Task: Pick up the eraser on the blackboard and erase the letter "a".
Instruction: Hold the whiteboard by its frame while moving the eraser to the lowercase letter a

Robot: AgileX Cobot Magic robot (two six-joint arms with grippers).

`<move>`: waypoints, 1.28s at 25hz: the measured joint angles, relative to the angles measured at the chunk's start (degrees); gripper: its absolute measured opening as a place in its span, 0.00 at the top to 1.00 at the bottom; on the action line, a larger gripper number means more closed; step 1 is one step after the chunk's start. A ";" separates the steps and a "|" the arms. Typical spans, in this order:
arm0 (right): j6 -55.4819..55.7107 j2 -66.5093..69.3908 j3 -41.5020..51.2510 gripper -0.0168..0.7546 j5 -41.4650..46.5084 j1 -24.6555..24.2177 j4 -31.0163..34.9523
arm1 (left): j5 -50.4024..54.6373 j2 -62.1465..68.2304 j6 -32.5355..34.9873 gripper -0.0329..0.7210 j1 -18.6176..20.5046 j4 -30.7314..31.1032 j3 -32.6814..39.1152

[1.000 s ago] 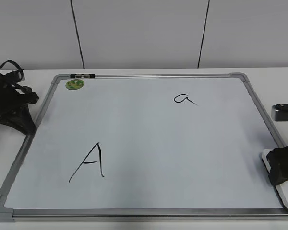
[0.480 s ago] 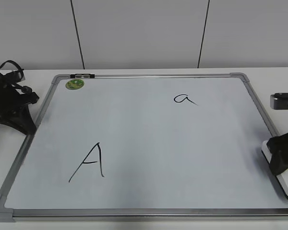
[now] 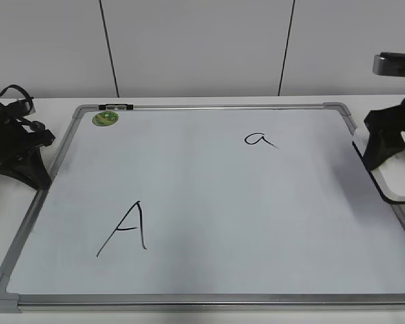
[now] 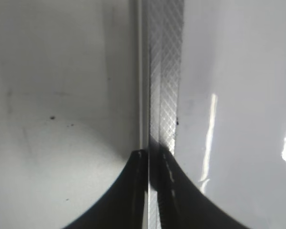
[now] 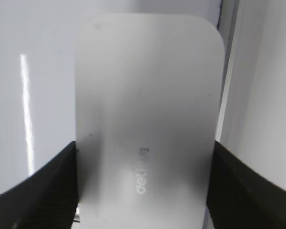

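Exterior view: blackboard (image 3: 209, 202) lies flat, covering most of the tabletop (image 3: 54, 104); green magnet (image 3: 105, 119) at its far-left corner, big capital A (image 3: 125, 229) toward the near-left, letter "a" (image 3: 260, 140) toward the far-right. Right pincer (image 3: 381, 148) sits at the right edge, clamped on the eraser (image 3: 399, 179), which looks lifted and tilted over the board's right frame, white body with dark underside rim showing. Left pincer (image 3: 23, 169) is parked with its tips on the board's left frame; state can't be told here. Left wrist view: only the silver frame strip (image 4: 164, 71) between bare tabletop and board surface, dark pincer tips at the bottom, gap not readable, so cannot tell. Right wrist view: eraser (image 5: 145, 109) fills the frame, both fingers (image 5: 43, 186) pressed on its long sides near the lettering end. Judgement: rigid, light plastic block, smooth sides that could slip if pressed hard; side grip near the middle seems right. Board between eraser and "a" is bare, plenty of room; watch the raised frame and far-right corner, keep strokes short so nothing else gets touched.
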 joint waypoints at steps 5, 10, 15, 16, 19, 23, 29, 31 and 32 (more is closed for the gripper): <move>-0.22 6.72 -12.31 0.29 6.66 0.11 0.21 | 0.00 0.00 0.00 0.92 0.00 0.00 0.00; -0.22 14.91 -24.40 0.29 9.39 1.68 -0.44 | 0.04 0.00 0.00 0.92 0.00 0.00 0.00; -0.22 23.56 -35.77 0.29 9.74 6.67 -2.41 | 0.13 0.00 0.00 0.92 0.00 0.00 0.00; -0.22 25.52 -37.79 0.29 9.74 7.44 -2.47 | 0.13 0.00 0.00 0.92 0.00 0.00 0.00; -0.33 31.11 -45.12 0.29 9.84 8.86 -2.44 | 0.13 0.00 0.00 0.92 0.00 0.00 0.00; -0.33 37.30 -51.55 0.29 9.84 9.34 -2.44 | 0.13 0.00 0.00 0.92 0.00 0.00 0.00; -0.33 41.74 -54.35 0.29 9.96 9.34 -2.55 | 0.13 0.00 0.00 0.92 0.00 0.00 -0.11; -0.33 42.99 -55.19 0.29 10.08 9.34 -2.55 | 0.13 0.00 0.00 0.92 0.00 0.00 -0.11; -0.33 43.71 -55.34 0.29 10.08 9.34 -2.55 | 0.13 0.00 0.00 0.92 0.00 0.00 -0.11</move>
